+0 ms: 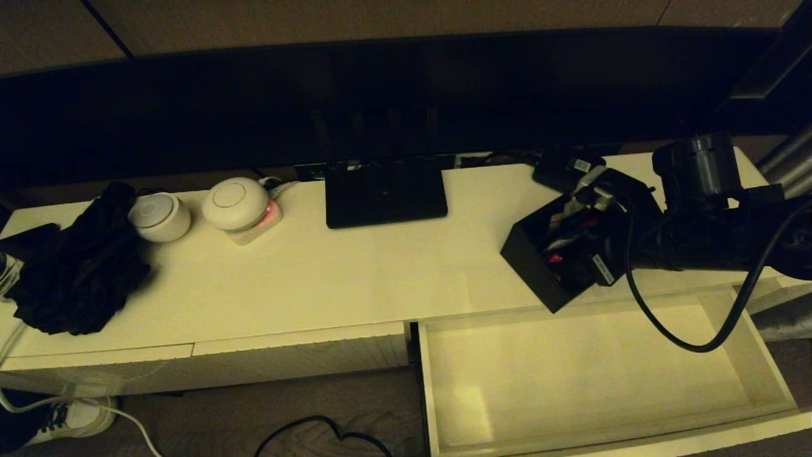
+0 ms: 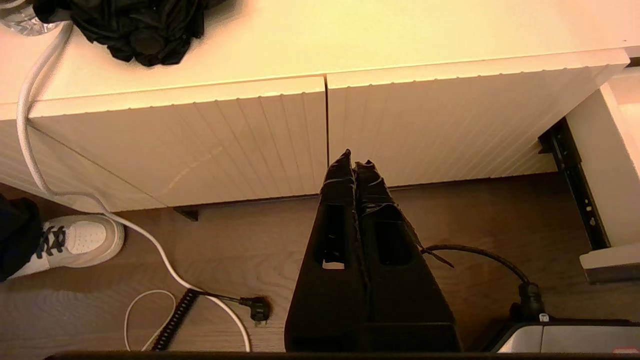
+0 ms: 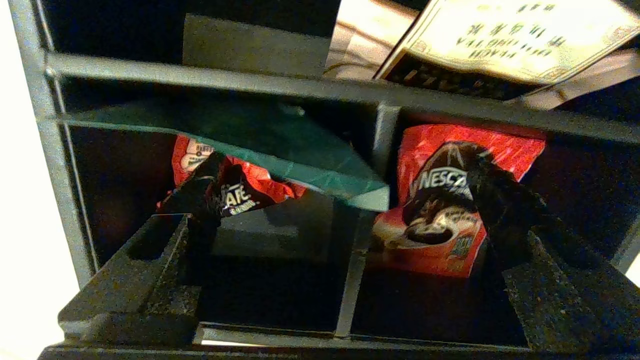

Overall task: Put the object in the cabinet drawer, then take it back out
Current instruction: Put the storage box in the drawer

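The black rectangular open-top box with inner dividers (image 1: 539,254) sits on the pale cabinet top (image 1: 317,279), at its front edge just behind the pulled-out wide shallow drawer (image 1: 444,393), whose pale interior holds nothing. The right gripper (image 3: 350,200) reaches into the box from above with its 2 fingers (image 3: 200,185) spread wide, 1 on each side of a divider, above red coffee packets (image 3: 440,200); whether they touch the box I cannot tell. The left gripper (image 2: 356,165) hangs low before the closed ribbed white drawer fronts (image 2: 250,140), fingers pressed together, holding nothing.
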